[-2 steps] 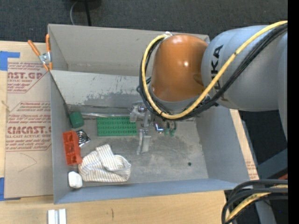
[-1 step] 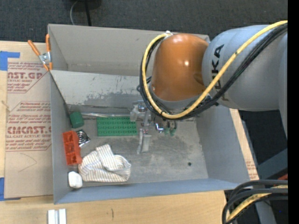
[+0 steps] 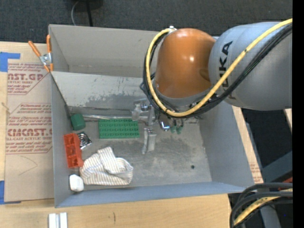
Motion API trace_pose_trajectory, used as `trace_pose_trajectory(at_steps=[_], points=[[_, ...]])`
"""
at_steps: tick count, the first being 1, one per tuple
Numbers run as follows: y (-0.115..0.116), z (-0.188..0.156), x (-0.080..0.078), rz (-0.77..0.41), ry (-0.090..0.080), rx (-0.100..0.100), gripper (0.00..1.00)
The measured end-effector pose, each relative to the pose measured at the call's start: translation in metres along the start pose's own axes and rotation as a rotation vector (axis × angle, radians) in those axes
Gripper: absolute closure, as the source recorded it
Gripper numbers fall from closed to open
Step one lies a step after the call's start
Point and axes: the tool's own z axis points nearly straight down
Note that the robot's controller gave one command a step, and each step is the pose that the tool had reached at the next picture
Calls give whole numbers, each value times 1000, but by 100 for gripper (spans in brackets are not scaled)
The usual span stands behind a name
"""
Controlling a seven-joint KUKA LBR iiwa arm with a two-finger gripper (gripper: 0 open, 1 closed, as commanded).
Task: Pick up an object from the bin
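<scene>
Pincer [image 3: 149,141] by R end of green studded plate [image 3: 118,128], long axis L–R; grip state unclear.

I read black "KUKA" lettering on the grey arm [image 3: 256,70], upper right. At the frame's left, the cardboard [image 3: 23,94] carries red print: "CAST", "CELL-CAST ACRYLIC SHEET"; the rest is illegible.

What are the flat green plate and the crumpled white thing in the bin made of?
The flat green plate looks like hard moulded plastic: it has rows of small studs and an even, matte colour. The crumpled white thing looks like woven cloth, perhaps cotton: it has soft folds and fine stripes.
</scene>
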Motion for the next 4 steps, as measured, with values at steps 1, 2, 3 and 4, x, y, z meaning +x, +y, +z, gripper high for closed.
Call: trace_pose_trajectory(at_steps=[1, 2, 3, 4], points=[[39, 25, -8, -69, -12, -1, 0], [62, 67, 10, 136, -2, -5, 0], [67, 89, 11, 81, -5, 0, 0], [79, 123, 12, -94, -9, -4, 0]])
